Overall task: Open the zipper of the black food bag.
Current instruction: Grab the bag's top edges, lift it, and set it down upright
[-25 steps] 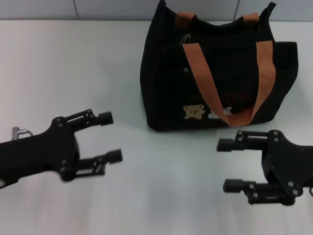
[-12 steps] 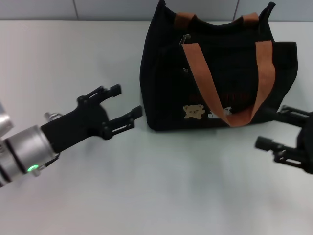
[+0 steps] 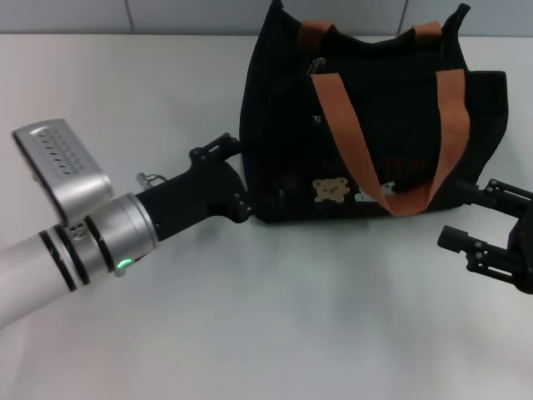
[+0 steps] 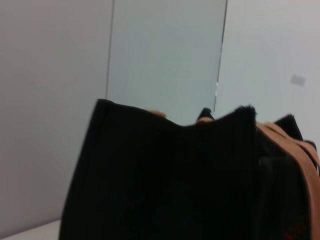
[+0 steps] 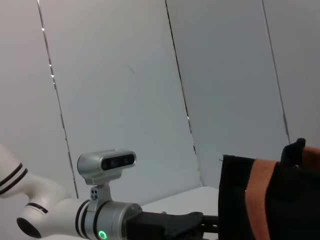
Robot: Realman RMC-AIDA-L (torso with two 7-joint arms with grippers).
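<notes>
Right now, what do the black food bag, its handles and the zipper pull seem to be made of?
The black food bag looks like matte woven fabric: it sags softly at the top and shows no shine. Its orange-brown handles look like flat webbing, draping in a loop over the front. The zipper pull glints silvery, so probably metal, though it is small.

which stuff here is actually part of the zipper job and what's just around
Part of the job:
- black food bag
- zipper along its top edge
- left gripper, at the bag's left end
- right gripper, open, near the bag's right end

Just around:
- white table
- orange-brown straps
- bear patch
</notes>
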